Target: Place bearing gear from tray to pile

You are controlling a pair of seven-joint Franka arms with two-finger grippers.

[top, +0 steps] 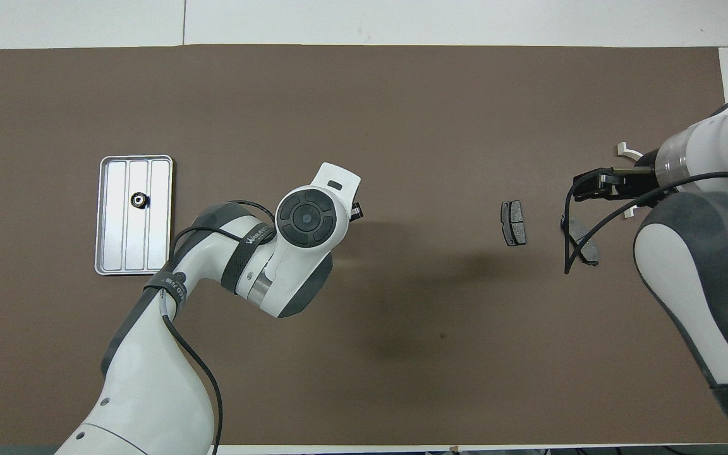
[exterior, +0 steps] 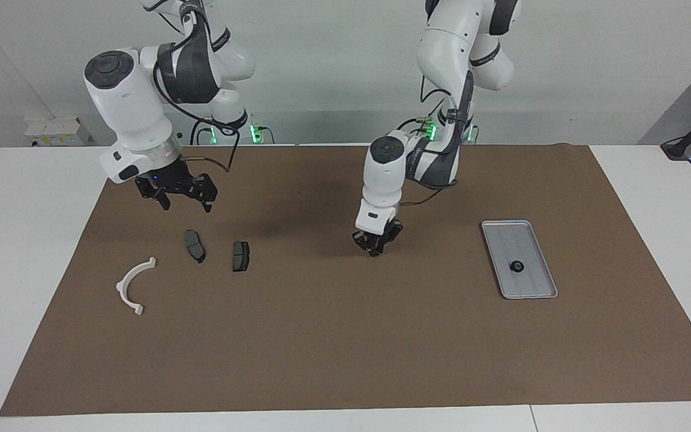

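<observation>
A small black bearing gear (exterior: 516, 266) (top: 139, 200) lies in the silver tray (exterior: 531, 289) (top: 108, 253) at the left arm's end of the mat. The pile is a white half-ring bracket (exterior: 134, 285) (top: 625, 150) and two dark brake pads (exterior: 195, 245) (exterior: 240, 255) (top: 513, 222) at the right arm's end. My left gripper (exterior: 374, 247) (top: 356, 212) is shut, low over the middle of the mat between tray and pile; I cannot make out whether anything small sits in its fingertips. My right gripper (exterior: 183, 195) (top: 582, 187) hangs open above the mat beside the pads.
A brown mat (exterior: 345, 348) covers most of the white table. The right arm's cable crosses over one brake pad (top: 585, 248) in the overhead view. Nothing else lies on the mat.
</observation>
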